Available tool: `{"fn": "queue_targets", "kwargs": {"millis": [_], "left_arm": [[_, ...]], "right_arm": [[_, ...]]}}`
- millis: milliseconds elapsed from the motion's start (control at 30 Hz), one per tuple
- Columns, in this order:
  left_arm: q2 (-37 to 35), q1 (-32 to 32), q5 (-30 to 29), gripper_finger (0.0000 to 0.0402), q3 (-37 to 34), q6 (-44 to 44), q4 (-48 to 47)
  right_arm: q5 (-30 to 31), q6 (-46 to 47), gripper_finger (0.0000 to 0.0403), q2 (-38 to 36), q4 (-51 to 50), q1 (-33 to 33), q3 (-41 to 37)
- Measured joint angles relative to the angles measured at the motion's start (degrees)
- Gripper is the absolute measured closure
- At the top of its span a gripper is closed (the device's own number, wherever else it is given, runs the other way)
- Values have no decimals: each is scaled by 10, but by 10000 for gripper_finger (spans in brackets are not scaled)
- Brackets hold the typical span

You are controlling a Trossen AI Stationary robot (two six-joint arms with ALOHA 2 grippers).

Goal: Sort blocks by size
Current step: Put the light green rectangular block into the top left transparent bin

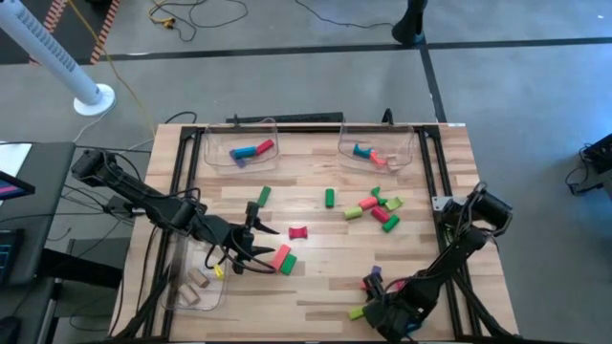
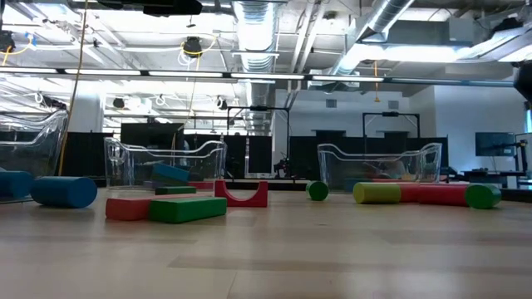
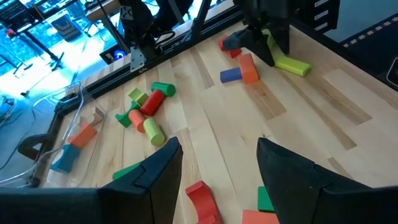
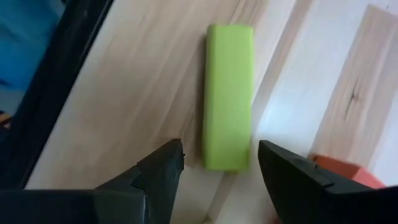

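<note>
Blocks lie scattered on the wooden table (image 1: 316,277). A lime-green bar (image 4: 229,96) lies flat near the front edge. My right gripper (image 4: 221,155) hangs open over it, pointing steeply down, a finger on either side of the bar's end without touching. In the high view it sits at the near right (image 1: 368,302), beside orange and blue blocks (image 3: 241,71). My left gripper (image 1: 256,247) hovers open at the near left with nothing between its fingers (image 3: 217,149). Close by are a red bar and a green bar (image 1: 282,258) and a red arch (image 1: 298,232).
Clear bins stand at the far left (image 1: 239,145) and far right (image 1: 378,145), each with a few blocks. A third bin (image 1: 196,285) at the near left holds plain wood blocks. A cluster of red, green and yellow blocks (image 1: 378,206) lies right of centre, and two green blocks (image 1: 329,198) near the middle.
</note>
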Motion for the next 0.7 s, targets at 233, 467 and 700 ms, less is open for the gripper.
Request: {"fn": "queue_targets", "kwargs": {"millis": [233, 467, 700], "left_arm": [[0, 0, 0, 200, 0, -1, 0], [0, 0, 1, 200, 0, -5, 0], [0, 0, 1, 200, 0, -1, 0]], "right_arm": [[-8, 1, 174, 18, 23, -15, 1], [-8, 6, 264, 16, 19, -17, 5], [-7, 6, 283, 17, 15, -23, 23]]}}
